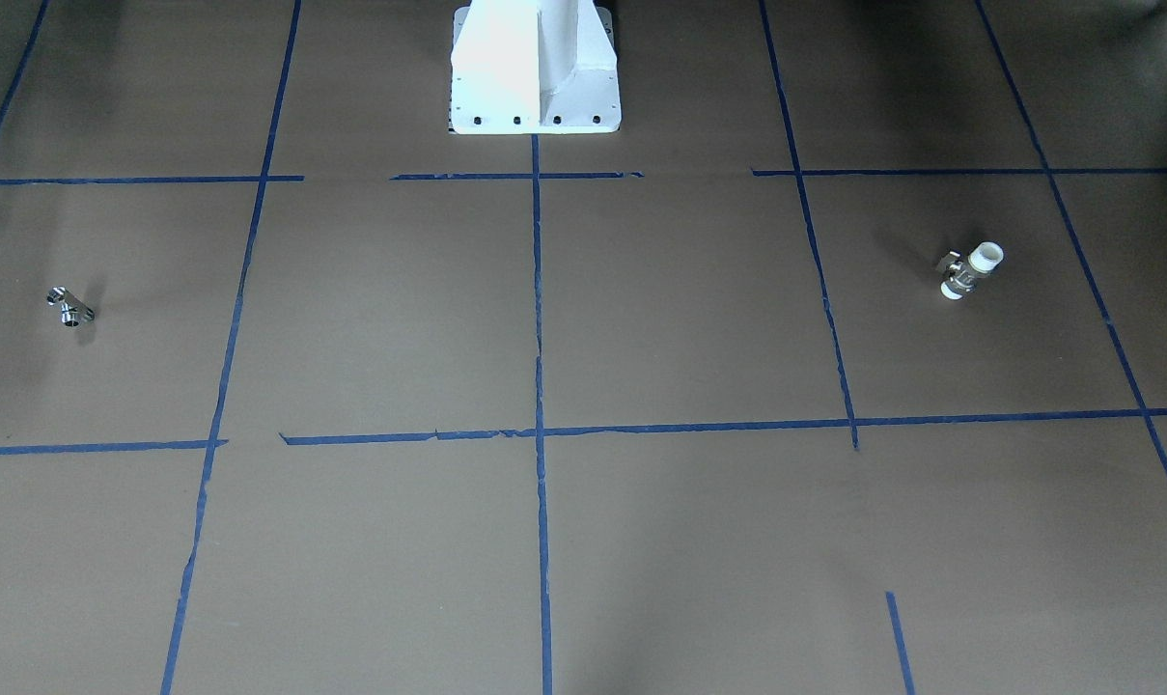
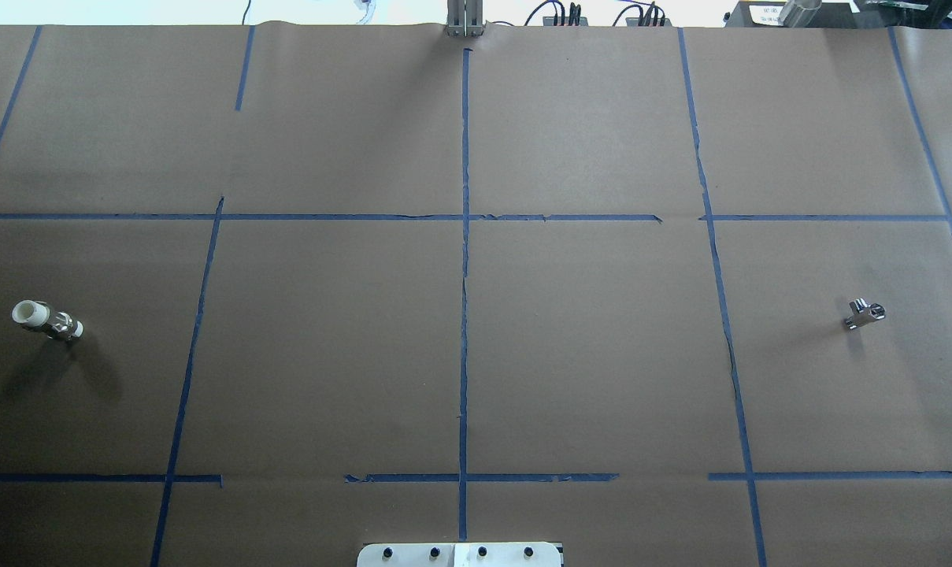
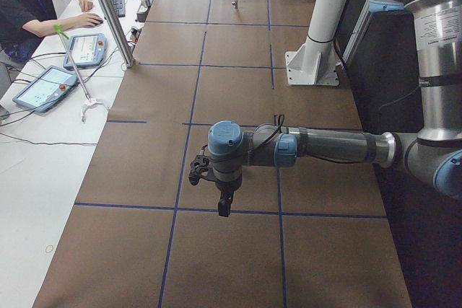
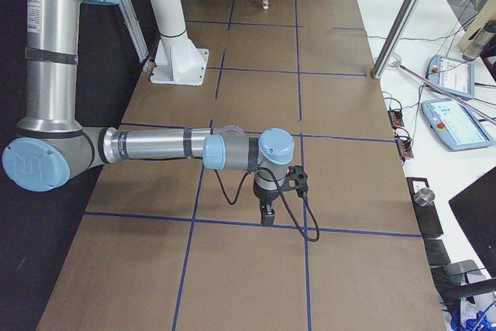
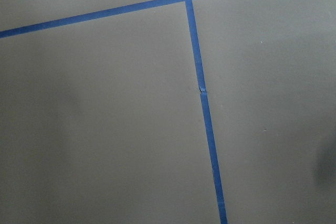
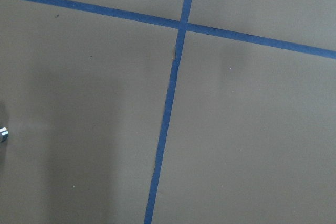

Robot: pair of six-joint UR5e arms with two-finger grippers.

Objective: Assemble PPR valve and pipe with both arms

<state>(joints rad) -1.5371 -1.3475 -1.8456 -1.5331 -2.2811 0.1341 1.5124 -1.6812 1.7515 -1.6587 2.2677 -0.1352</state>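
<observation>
Two arms hang low over the tabletop: left arm, right arm. Jaws wide or narrow? Cannot tell. Farther out, one valve sits far left, one pipe far right, well apart.

Matte brown paper covers the long table, marked into large squares by strips of blue tape. On the white bench beside it lie a grey touchscreen tablet and a second tablet (both screens lit). Nearby are a slanted silver metal pole and a seated person in a black shirt.
</observation>
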